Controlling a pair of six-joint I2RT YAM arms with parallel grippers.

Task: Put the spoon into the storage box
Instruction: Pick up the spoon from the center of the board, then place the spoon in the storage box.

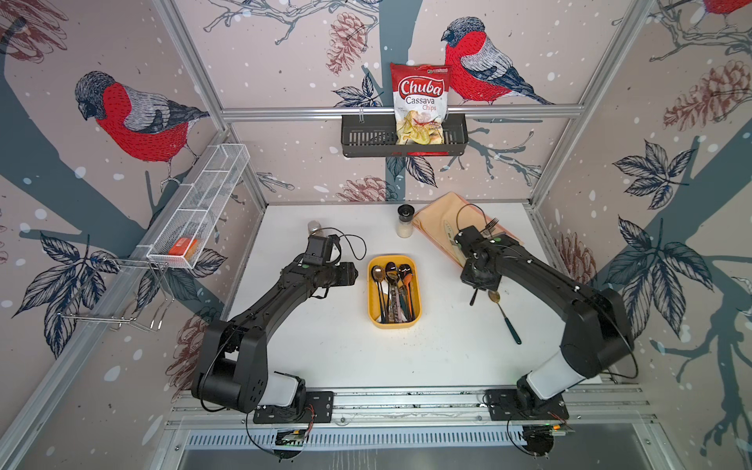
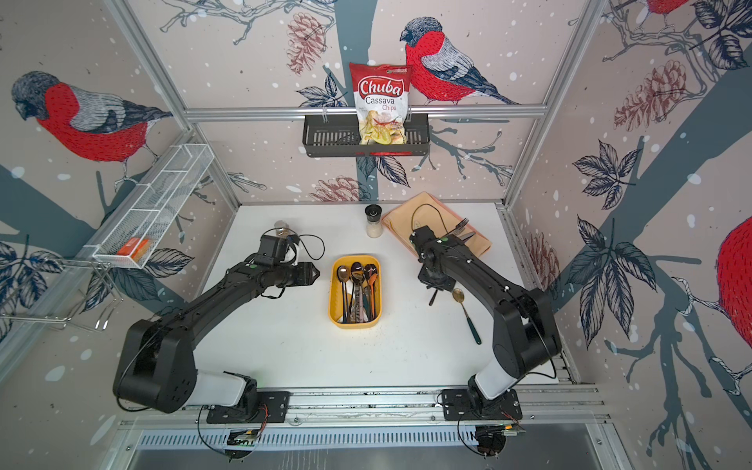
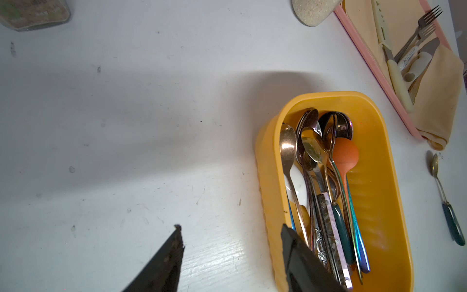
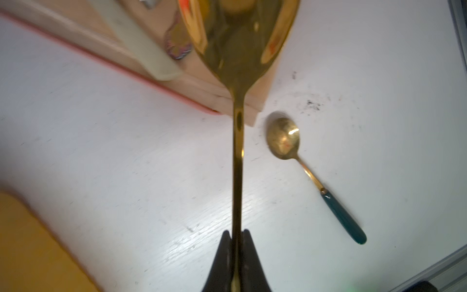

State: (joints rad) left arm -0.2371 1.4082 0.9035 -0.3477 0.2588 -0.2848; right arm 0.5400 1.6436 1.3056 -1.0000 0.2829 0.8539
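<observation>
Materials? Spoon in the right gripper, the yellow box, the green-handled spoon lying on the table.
Held spoon, in the right gripper: metal, polished gold finish; mirror-like reflections on bowl and stem.
Storage box: probably plastic, satin yellow; moulded rounded corners, ribbed sides, soft highlights.
Green-handled spoon: gold-tone metal bowl and stem, duller, with one glint; handle glossy dark green, plastic or ceramic, cannot tell which.

I cnt 1 box [image 1: 394,259], 1 held spoon [image 4: 237,151], 1 loose spoon [image 1: 504,313], many more in box (no. unclear), 2 jars [image 1: 405,221], 2 forks [image 3: 429,15], 2 baskets [image 1: 366,138], 1 chip bag [image 1: 421,101].
</observation>
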